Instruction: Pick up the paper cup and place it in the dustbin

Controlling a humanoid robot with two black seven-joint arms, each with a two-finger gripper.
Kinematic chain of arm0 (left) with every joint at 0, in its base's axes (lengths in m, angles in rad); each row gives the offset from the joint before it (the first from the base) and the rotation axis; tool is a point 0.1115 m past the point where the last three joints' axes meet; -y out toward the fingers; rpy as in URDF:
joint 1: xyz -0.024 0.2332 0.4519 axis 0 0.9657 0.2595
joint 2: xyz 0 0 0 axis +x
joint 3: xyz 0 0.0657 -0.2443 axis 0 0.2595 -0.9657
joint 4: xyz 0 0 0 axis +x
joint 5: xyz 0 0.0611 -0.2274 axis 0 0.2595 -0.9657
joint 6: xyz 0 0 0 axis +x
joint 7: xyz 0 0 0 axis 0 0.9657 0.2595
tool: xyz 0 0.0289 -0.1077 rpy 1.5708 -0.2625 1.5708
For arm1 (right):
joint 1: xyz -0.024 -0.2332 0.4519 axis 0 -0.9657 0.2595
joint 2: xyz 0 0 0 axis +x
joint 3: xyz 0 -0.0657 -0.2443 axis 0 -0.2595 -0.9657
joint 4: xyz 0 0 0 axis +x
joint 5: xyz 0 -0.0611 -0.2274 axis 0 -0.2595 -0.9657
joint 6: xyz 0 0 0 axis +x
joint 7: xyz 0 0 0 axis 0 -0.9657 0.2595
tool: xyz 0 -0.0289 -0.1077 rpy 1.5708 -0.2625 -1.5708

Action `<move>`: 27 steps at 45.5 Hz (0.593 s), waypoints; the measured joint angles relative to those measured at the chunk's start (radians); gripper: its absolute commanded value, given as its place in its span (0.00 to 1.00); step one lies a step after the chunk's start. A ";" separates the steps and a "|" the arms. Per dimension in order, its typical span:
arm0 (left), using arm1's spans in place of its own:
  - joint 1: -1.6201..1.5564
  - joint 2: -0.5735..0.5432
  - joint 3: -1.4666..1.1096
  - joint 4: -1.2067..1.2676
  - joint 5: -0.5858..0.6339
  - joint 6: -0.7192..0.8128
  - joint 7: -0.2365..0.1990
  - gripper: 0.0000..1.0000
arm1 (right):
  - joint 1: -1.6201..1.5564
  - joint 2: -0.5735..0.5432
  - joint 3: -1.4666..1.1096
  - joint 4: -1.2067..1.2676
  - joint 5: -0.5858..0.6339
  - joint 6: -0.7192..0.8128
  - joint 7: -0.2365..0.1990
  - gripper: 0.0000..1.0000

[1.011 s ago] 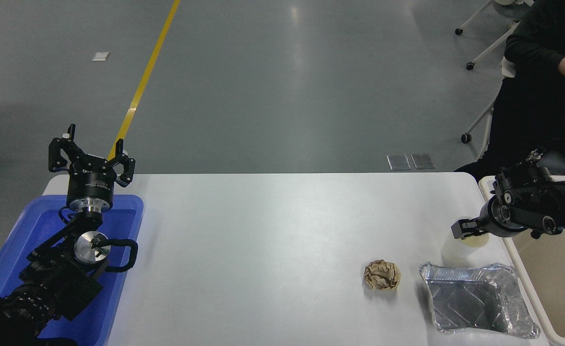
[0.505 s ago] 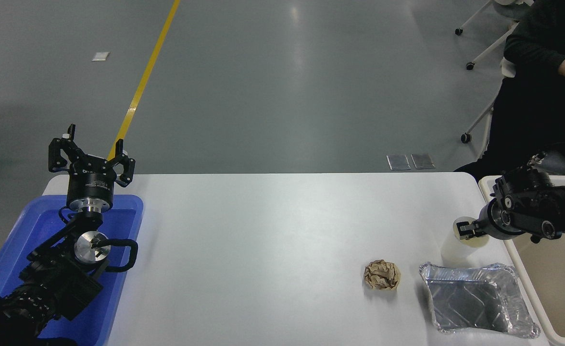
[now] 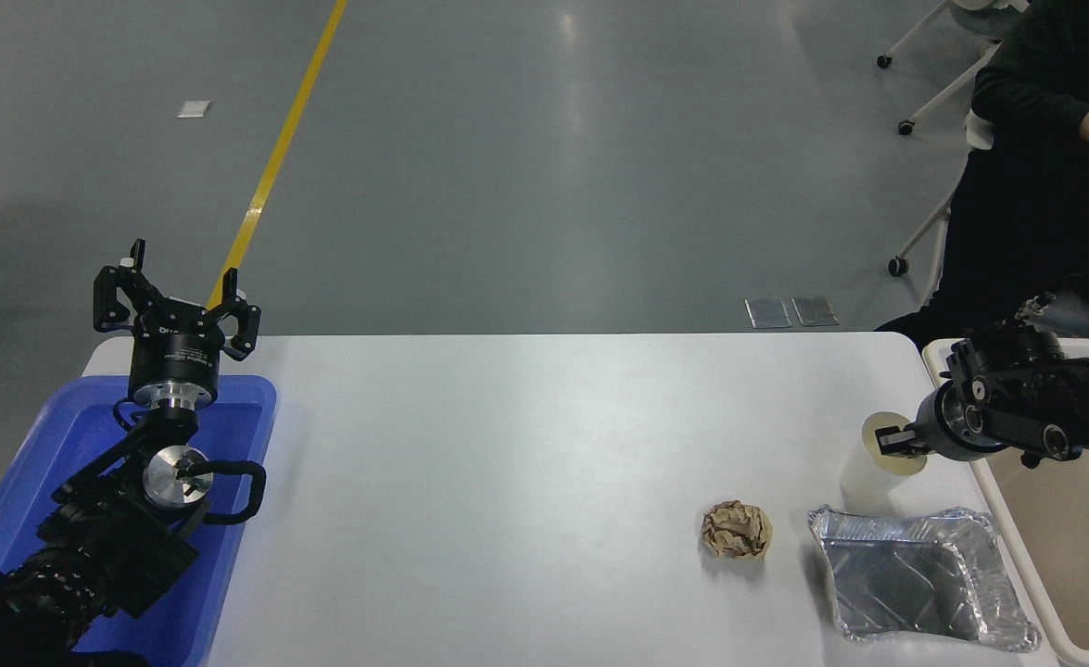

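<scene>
The white paper cup is at the table's right side, tilted so its cream inside faces right and up. My right gripper reaches in from the right edge and is shut on the cup's rim, one finger inside the mouth. Just right of the cup lies the beige dustbin, cut off by the picture's right edge. My left gripper is parked open at the far left, pointing up above the blue tray.
A crumpled brown paper ball and a silver foil tray lie just in front of the cup. The blue tray sits under the left arm. A person in dark clothes sits at the far right.
My right gripper has closed in on the cup's rim, and the cup has tipped and shifted slightly left and up. The left arm has not moved.
</scene>
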State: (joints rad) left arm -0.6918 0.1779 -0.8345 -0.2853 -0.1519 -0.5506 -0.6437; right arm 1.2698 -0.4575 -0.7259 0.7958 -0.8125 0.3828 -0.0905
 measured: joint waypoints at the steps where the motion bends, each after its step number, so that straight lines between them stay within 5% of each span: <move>1: 0.000 0.000 0.000 0.000 0.000 0.000 0.000 0.99 | 0.006 -0.005 0.005 0.002 0.001 0.002 0.001 0.00; 27: 0.000 0.000 0.000 0.000 0.000 -0.001 0.000 0.99 | 0.473 -0.292 0.041 0.335 0.016 0.217 -0.002 0.00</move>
State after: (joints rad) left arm -0.6920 0.1781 -0.8345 -0.2852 -0.1519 -0.5512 -0.6437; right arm 1.7426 -0.7497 -0.6849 1.1305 -0.7968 0.5994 -0.0920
